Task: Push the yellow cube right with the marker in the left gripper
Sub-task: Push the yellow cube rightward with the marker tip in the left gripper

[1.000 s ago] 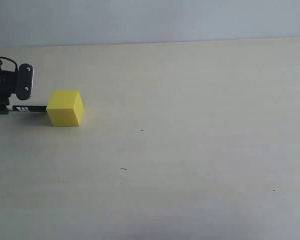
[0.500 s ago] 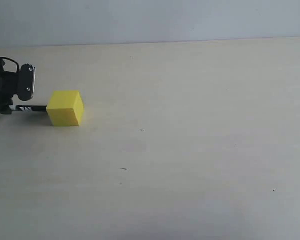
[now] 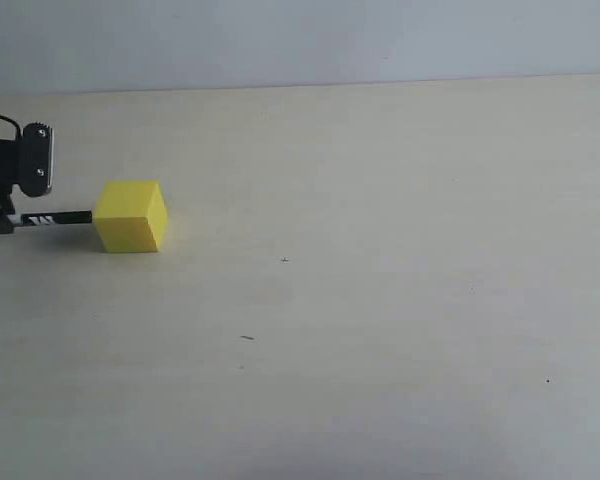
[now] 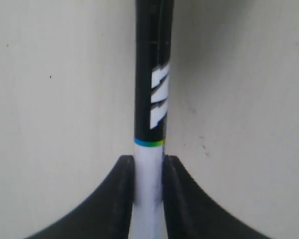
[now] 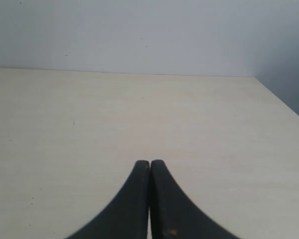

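Most of the exterior view is filled by a pale cream, matte bench (image 3: 400,330). A few tiny dark specks (image 3: 247,337) are scattered on it. A plain light grey-blue wall (image 3: 310,40) is met at the far edge. Light is soft and even, dimmer along the near edge. A side edge of the bench is shown in the right wrist view.

No word or number can be read. The marker (image 4: 152,94) carries white slanted stripes on its black part, a logo-like sign rather than clear letters, beside a thin blue-green-yellow ring
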